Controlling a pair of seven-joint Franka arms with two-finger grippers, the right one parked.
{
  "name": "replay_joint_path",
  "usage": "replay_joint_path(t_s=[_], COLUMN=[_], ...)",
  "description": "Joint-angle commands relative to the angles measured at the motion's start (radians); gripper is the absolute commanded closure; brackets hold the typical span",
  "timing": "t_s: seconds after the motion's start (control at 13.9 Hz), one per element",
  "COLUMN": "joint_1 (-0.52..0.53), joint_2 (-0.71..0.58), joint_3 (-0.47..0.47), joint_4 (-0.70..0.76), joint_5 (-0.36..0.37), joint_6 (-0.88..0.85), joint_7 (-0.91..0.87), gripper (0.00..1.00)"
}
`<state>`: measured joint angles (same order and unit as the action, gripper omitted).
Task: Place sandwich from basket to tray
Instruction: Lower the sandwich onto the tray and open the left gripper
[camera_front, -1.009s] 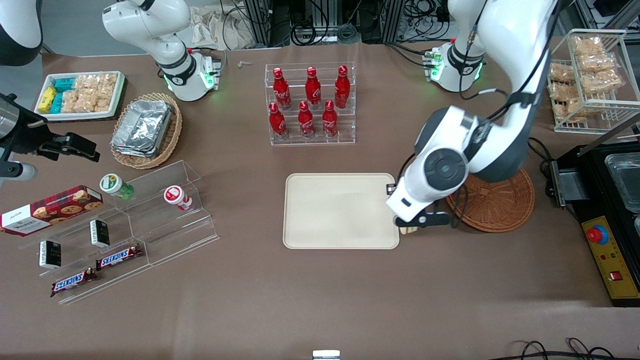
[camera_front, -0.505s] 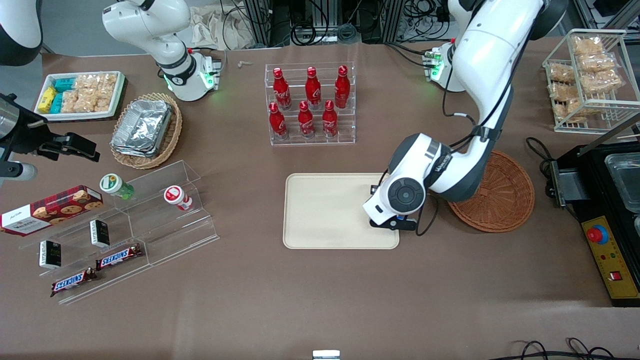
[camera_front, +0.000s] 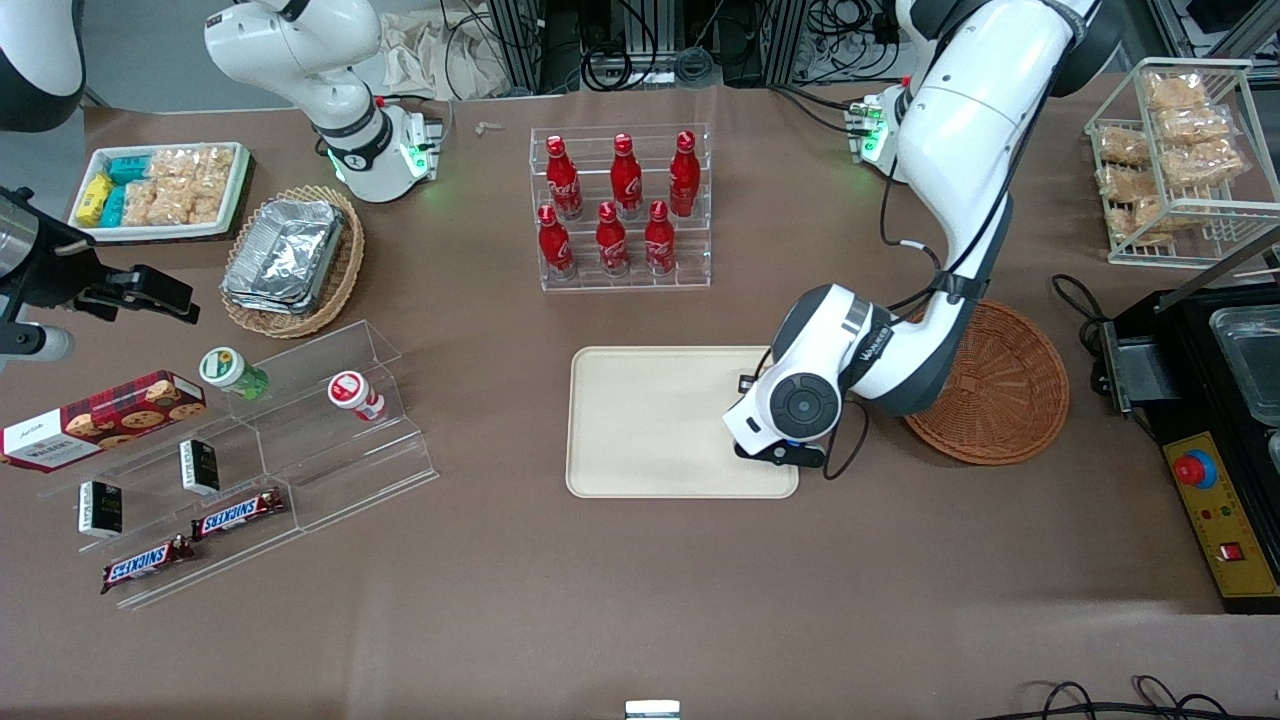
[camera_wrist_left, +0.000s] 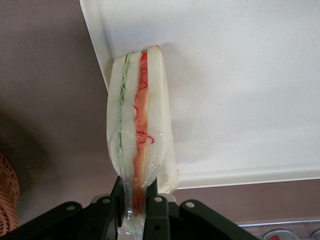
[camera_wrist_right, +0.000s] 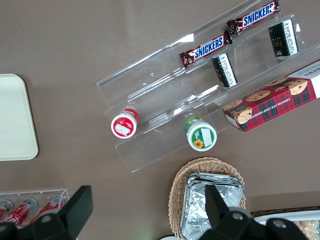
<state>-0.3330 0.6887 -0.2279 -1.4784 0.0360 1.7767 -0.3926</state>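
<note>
From the front, the left arm's gripper (camera_front: 782, 452) hung over the cream-beige tray (camera_front: 650, 420), at the tray's end nearest the reddish-brown wicker basket (camera_front: 1010, 390); the wrist hid the sandwich and the fingers.

In the left wrist view, the gripper (camera_wrist_left: 134, 206) was clenched on the plastic-wrapped sandwich (camera_wrist_left: 139, 135), its black fingers (camera_wrist_left: 156, 212) pinching one narrow end. The wedge showed green and red-orange filling between white bread, and it reached over the tray's (camera_wrist_left: 240, 75) rim near a rounded corner. Whether it touched the tray could not be told. A sliver of the basket (camera_wrist_left: 7, 197) showed just beside the gripper.

In the right wrist view, part of the tray (camera_wrist_right: 15, 120) lay on the brown table (camera_wrist_right: 75, 50).
</note>
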Motion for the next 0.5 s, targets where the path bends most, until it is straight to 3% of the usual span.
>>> replay_joint_path(t_s=[0.0, 0.43], joint_1=[0.003, 0.113], joint_2=[-0.012, -0.153], joint_3=[0.005, 0.010], joint_4=[0.023, 0.032], joint_5=[0.004, -0.010], joint_6=[-0.025, -0.161], joint_7=[0.011, 0.012], gripper=[0.01, 0.00])
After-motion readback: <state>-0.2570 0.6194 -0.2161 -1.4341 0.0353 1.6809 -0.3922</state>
